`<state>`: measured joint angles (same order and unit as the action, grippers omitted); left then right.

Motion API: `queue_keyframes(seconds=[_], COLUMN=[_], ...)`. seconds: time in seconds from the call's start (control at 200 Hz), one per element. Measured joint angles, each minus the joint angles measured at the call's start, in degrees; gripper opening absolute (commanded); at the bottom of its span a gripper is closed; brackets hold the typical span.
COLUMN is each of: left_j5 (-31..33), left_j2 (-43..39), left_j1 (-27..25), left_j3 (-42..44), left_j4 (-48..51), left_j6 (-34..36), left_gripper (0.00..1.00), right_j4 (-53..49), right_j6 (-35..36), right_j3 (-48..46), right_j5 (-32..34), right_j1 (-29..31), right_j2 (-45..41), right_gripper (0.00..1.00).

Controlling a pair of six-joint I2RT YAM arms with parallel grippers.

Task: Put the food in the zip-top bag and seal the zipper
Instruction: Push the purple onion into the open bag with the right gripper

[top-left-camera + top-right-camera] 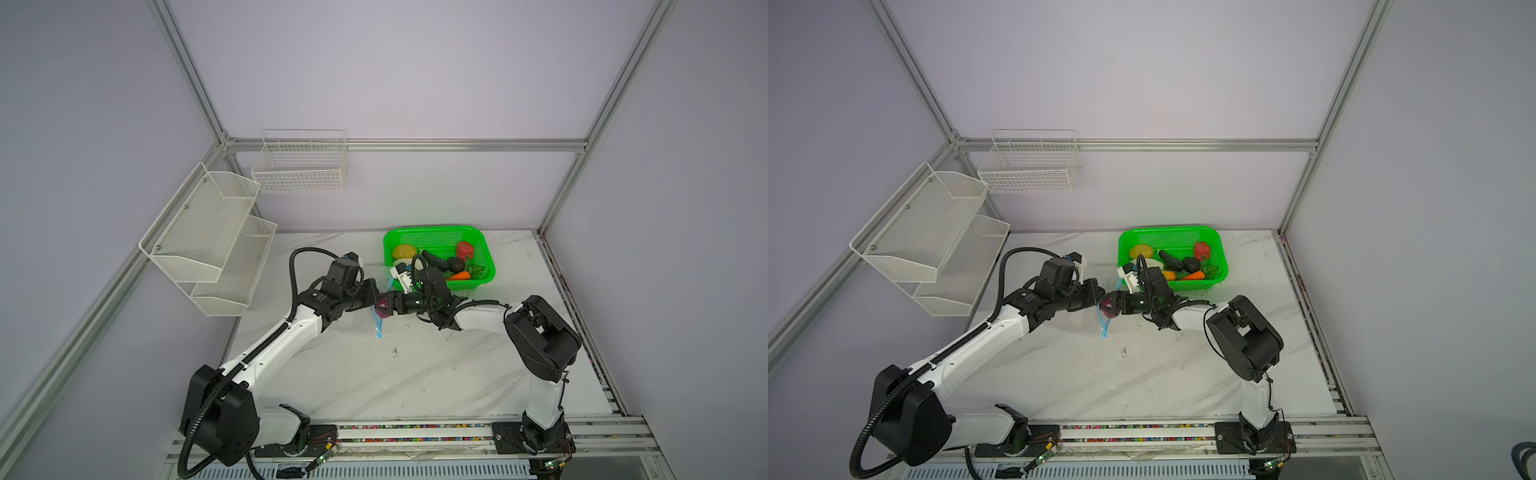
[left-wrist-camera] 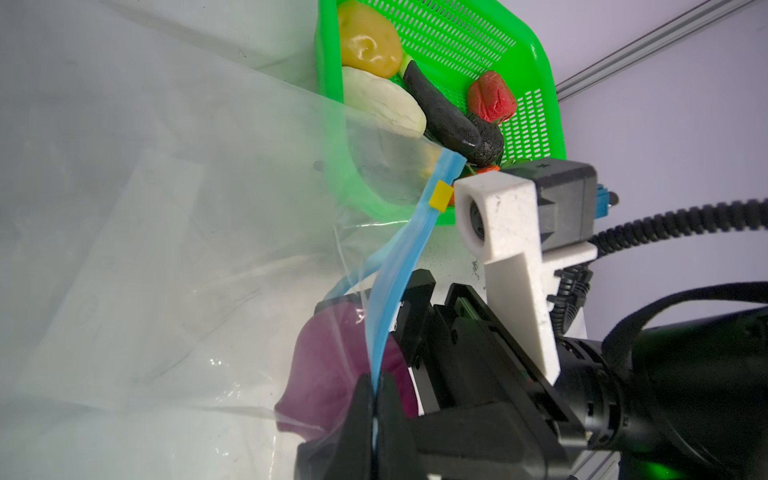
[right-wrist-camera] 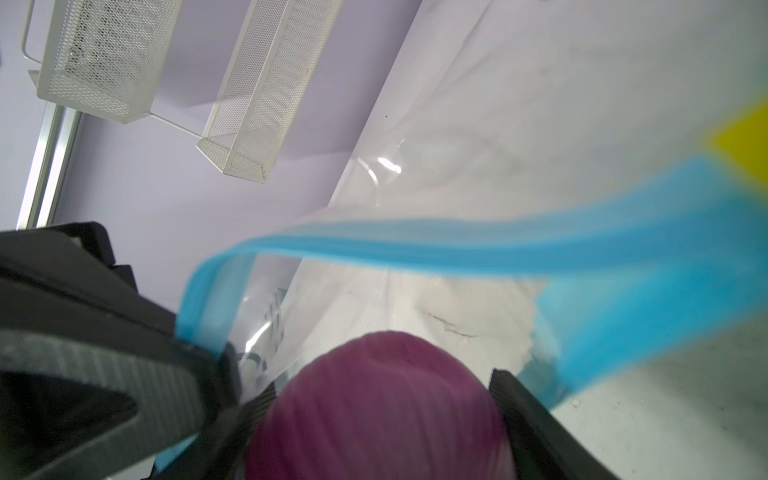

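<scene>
The clear zip-top bag (image 2: 166, 208) hangs between the two arms above the table's middle. Its light blue zipper (image 2: 409, 253) is parted into a mouth, and the yellow slider (image 2: 441, 197) sits near the end by the basket. My left gripper (image 2: 376, 384) is shut on one lip of the zipper. My right gripper (image 3: 382, 386) is shut on the purple onion (image 3: 382, 424) and holds it in the bag's mouth (image 1: 382, 311). More food lies in the green basket (image 1: 432, 229): potato (image 1: 404, 251), white oblong (image 2: 382, 102), eggplant (image 1: 434, 259), red pepper (image 1: 464, 250), carrot (image 1: 459, 275).
The green basket stands at the table's back right, just behind my right wrist. White mesh shelves (image 1: 208, 232) hang on the left wall and a wire basket (image 1: 299, 166) on the back wall. Marble tabletop (image 1: 374, 374) lies in front of the arms.
</scene>
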<state>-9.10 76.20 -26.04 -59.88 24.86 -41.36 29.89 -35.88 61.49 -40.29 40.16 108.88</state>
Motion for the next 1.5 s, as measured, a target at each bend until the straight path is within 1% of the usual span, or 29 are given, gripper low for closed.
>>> queue_keyframes(seconds=[0.1, 0.15, 0.195, 0.365, 0.515, 0.825, 0.975, 1.23, 1.5], left_j5=[0.1, 0.1, 0.1, -0.2, -0.8, -1.6, -1.9, -2.2, -1.8], left_j2=[-0.4, -0.6, -0.7, -0.8, -1.0, -2.9, -2.9, -2.9, -2.9], left_j1=[0.0, 0.0, 0.0, 0.0, 0.0, 0.0, 0.0, 0.0, 0.0], left_j3=[0.0, 0.0, 0.0, 0.0, 0.0, 1.4, 1.7, 2.5, 4.1], left_j4=[0.0, 0.0, 0.0, 0.0, 0.0, 0.0, 0.0, -0.4, -0.5], left_j6=[0.0, 0.0, 0.0, -0.2, -1.1, -2.7, -3.0, -3.0, -3.0], left_gripper=[0.0, 0.0, 0.0, 0.0, 0.0, 0.0, 0.0, 0.0, 0.0], right_j4=[0.5, 1.3, 2.0, 2.7, 2.7, -1.2, -1.9, -2.3, -2.3], right_j6=[-1.6, -2.8, -4.1, -10.0, -12.9, -14.8, -14.9, -16.7, -17.9], right_j3=[-0.2, -0.5, -0.9, -1.0, 0.2, 3.5, 3.7, 3.7, 3.8], right_j5=[-0.6, -0.9, -0.9, 0.5, 1.5, 2.6, 1.1, -3.7, -5.7], right_j1=[-0.3, -0.6, -0.7, -1.1, -1.1, -1.0, -1.0, -1.5, -4.5], right_j2=[0.0, 0.0, 0.0, 0.0, 1.4, 3.7, 3.7, 3.7, 3.5], right_gripper=[0.15, 0.1, 0.09, 0.08, 0.08, 0.1, 0.11, 0.11, 0.1])
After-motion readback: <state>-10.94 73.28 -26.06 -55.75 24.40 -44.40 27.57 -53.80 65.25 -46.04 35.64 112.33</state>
